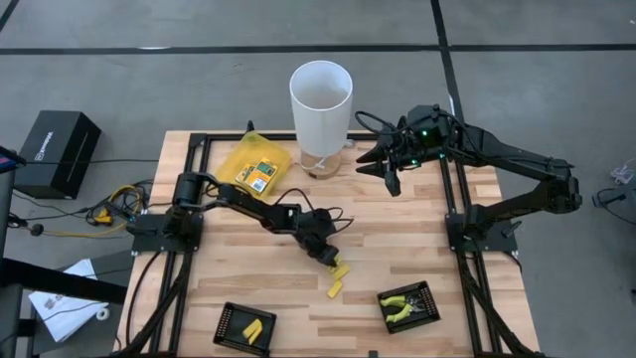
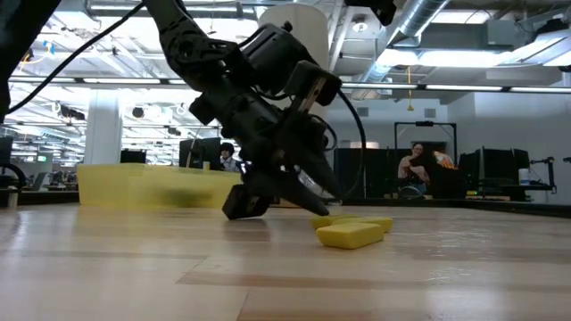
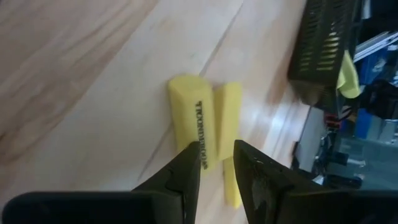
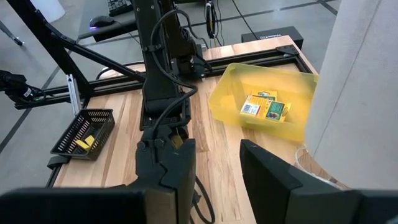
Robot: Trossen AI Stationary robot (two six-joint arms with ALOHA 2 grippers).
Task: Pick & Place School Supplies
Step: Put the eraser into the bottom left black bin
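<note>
Three short yellow pieces (image 1: 337,278) lie together on the wooden surface (image 1: 397,219) in the high view, and your left end effector (image 1: 330,258) is down at them, presumably to lift one toward the left black tray (image 1: 244,326), which already holds similar pieces. Your right end effector (image 1: 390,169) waits aloft beside the white cylinder (image 1: 321,104).

From table height, the left arm leans steeply so its tips reach the pieces.

Your left wrist view shows the fingers (image 3: 186,171) apart, straddling one piece without clamping it.

Your right wrist view shows its fingers (image 4: 177,165) apart and empty.
</note>
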